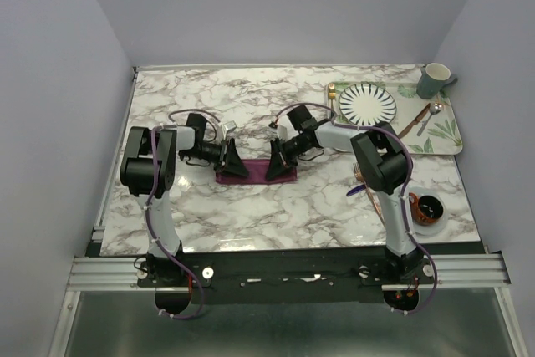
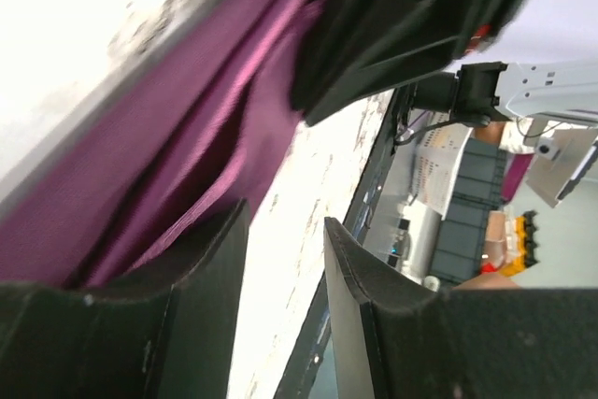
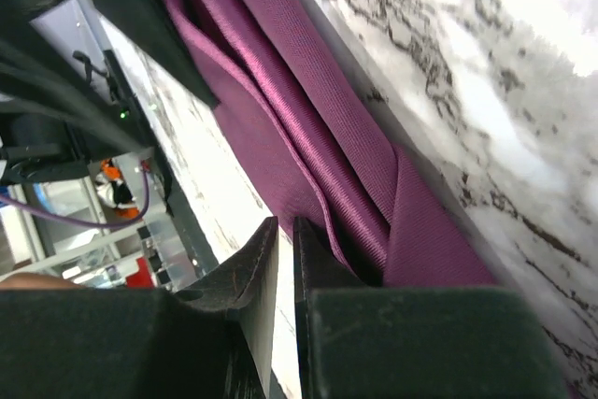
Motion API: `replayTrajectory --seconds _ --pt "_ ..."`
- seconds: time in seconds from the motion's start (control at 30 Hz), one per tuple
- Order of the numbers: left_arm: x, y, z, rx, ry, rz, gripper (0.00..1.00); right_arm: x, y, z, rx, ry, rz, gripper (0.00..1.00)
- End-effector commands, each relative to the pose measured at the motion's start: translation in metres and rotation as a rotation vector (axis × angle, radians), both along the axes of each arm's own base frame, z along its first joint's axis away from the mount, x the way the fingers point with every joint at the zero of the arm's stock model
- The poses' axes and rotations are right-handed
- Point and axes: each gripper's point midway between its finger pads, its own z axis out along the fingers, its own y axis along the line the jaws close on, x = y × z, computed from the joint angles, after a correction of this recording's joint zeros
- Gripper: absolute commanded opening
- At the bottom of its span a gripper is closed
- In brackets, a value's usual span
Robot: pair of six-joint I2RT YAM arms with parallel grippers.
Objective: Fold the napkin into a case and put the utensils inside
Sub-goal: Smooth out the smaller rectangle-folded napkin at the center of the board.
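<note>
Now — napkin [image 1: 257, 176] folded narrow | left gripper [image 1: 237, 166] – right gripper [image 1: 277, 166] at its ends

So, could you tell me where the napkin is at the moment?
In the top view the napkin lies as a narrow folded strip at the middle of the table, between the left gripper and the right gripper.

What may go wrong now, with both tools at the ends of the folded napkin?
1. The left tool stands open over bare marble, the napkin beside one finger; closing may catch nothing.
2. The satin folds look loose near the right tool; a pull may undo them.
3. The utensils lie partly under the right arm, easily knocked.
</note>
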Motion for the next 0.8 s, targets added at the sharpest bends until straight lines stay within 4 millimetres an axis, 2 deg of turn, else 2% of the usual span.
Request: replayTrajectory --seconds 0.0,0.1,0.2,0.43,0.5,0.63,0.73,0.77 --pt "0.021 0.0 0.045 0.003 -0.19 -0.03 0.47 0.008 -0.007 -0.026 -0.107 -0.023 -0.027 0.19" --pt "0.034 0.003 0.049 0.003 -0.204 0.002 0.47 0.009 -0.008 -0.027 -0.115 -0.022 -0.029 0.19" --pt "0.04 0.007 0.033 0.021 -0.159 0.025 0.45 0.01 -0.008 -0.026 -0.115 -0.023 -0.031 0.19" --pt "0.055 0.022 -0.019 0.079 -0.077 0.092 0.42 0.009 -0.008 -0.023 -0.11 -0.022 -0.032 0.19" --pt "0.056 0.024 -0.026 0.097 -0.072 0.085 0.41 0.01 -0.007 -0.02 -0.101 -0.032 -0.026 0.19" --pt "0.056 0.026 -0.036 0.116 -0.067 0.072 0.4 0.01 -0.001 0.003 -0.033 -0.061 0.006 0.21" --pt "0.057 0.026 -0.032 0.117 -0.08 0.064 0.4 0.014 0.008 0.04 0.051 -0.128 0.046 0.23" --pt "0.057 0.026 -0.031 0.111 -0.103 0.049 0.4 0.02 0.012 0.059 0.077 -0.179 0.055 0.23"
